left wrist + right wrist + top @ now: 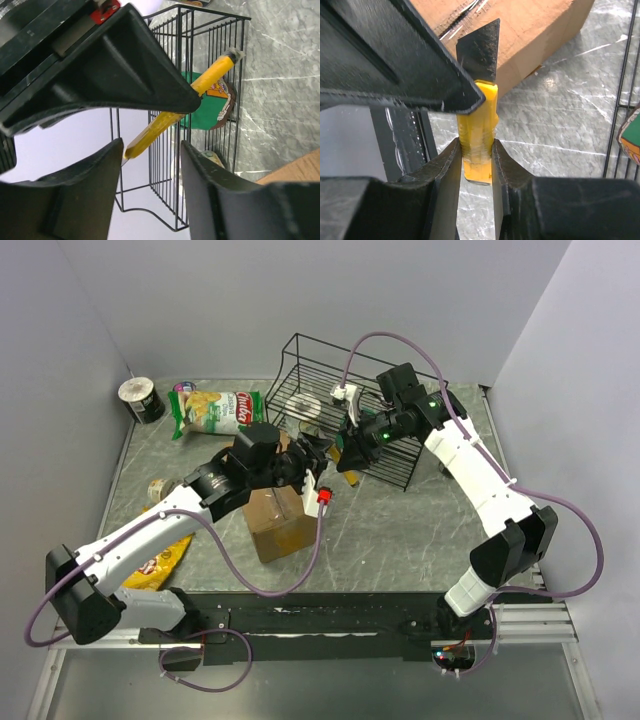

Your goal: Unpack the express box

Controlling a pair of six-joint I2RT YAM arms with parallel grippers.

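Observation:
The express box (280, 525), brown cardboard, lies on the table under my left arm. It also shows behind the blade (535, 35) and as a corner (300, 170). My right gripper (475, 145) is shut on the handle of a yellow utility knife (479, 117) with its dark blade (480, 50) out, held above the box near the basket (352, 440). My left gripper (318, 455) faces it, jaws apart (151, 145). The knife (210, 80) slants across the left wrist view. Its blade end sits by my left finger (80, 195), and nothing is clamped between the fingers.
A black wire basket (300, 350) stands at the back with a disc (303, 405) and a green packet (205, 112) inside. A chips bag (215, 410), a tape roll (140, 400), a small jar (160, 488) and a yellow snack bag (165, 560) lie to the left.

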